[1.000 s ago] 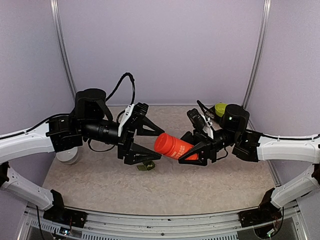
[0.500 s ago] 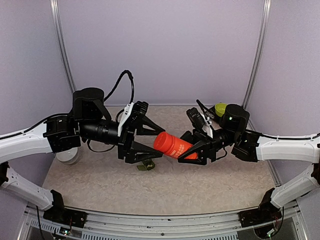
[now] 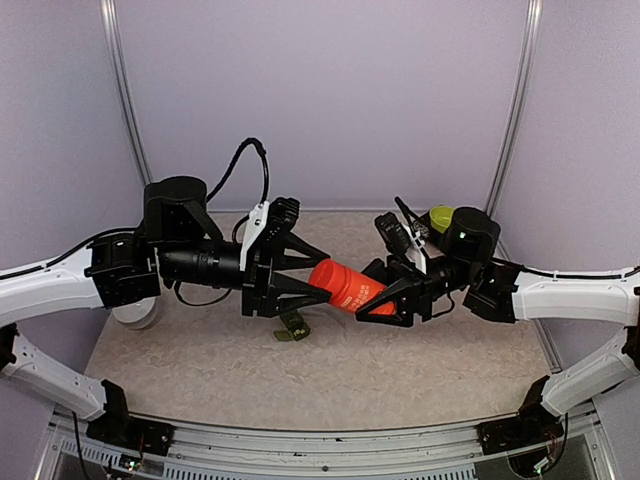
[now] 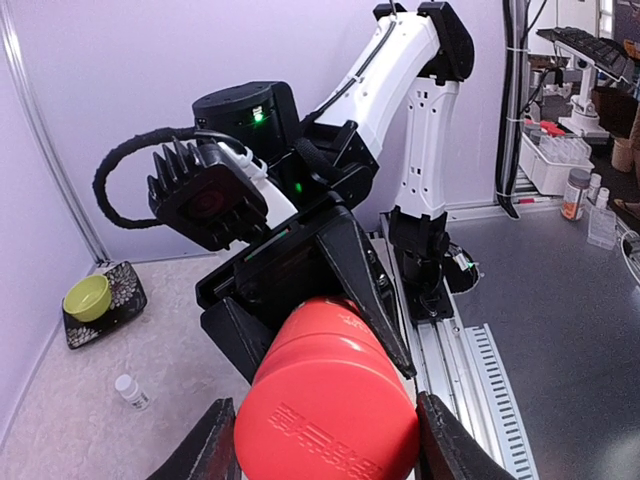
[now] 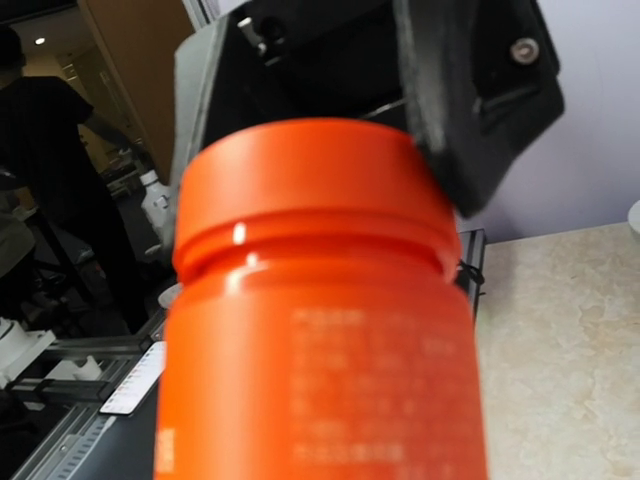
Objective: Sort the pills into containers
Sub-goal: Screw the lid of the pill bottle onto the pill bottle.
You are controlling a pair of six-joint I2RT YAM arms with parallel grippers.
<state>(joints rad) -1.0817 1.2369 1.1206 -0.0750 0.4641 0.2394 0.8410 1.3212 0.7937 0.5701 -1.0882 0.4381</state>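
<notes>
An orange-red pill bottle (image 3: 346,287) is held level above the table. My right gripper (image 3: 388,296) is shut on its body. My left gripper (image 3: 308,281) is shut on the bottle's cap (image 4: 325,410). In the right wrist view the bottle (image 5: 320,330) fills the frame, with the left gripper's black fingers (image 5: 478,110) beyond its cap. A small dark green container strip (image 3: 292,331) lies on the table below the left gripper, partly hidden.
A yellow-green bowl (image 4: 87,297) sits on a dark tray (image 4: 125,290) at the back right of the table; the bowl also shows in the top view (image 3: 440,216). A small white vial (image 4: 130,390) stands near it. A white round object (image 3: 136,313) sits under the left arm.
My left gripper has closed, and its fingers now grip the cap. The right gripper and bottle have barely moved.
</notes>
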